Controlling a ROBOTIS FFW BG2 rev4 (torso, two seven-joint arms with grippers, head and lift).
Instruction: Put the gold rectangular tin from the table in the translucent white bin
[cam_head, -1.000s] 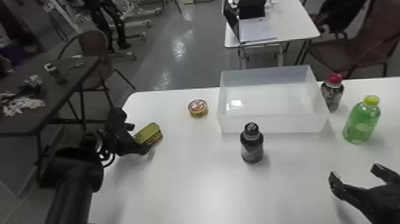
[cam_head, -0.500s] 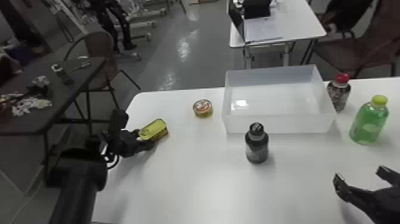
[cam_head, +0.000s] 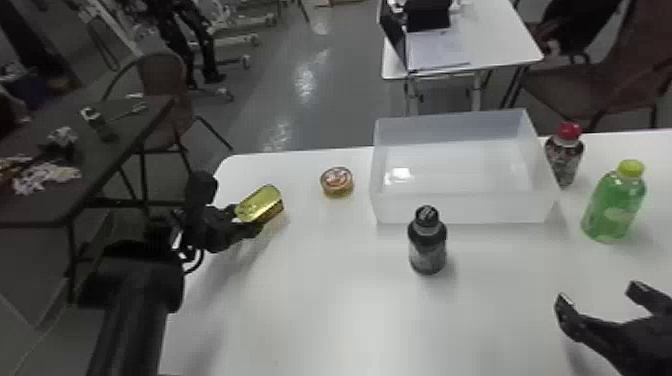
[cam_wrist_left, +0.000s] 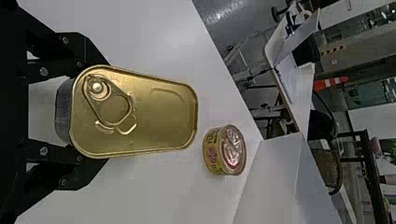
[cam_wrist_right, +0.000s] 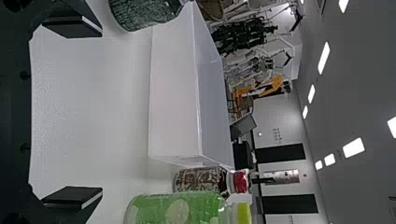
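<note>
1 gold rectangular tin (cam_head: 260, 204) sits clenched in my left gripper (cam_head: 245, 218), the bin's (cam_head: 462, 209) 9 o'clock; my right gripper (cam_head: 599, 295), 5 o'clock, gapes.

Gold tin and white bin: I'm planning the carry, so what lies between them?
The head view shows a round tin between gold tin and bin.
</note>
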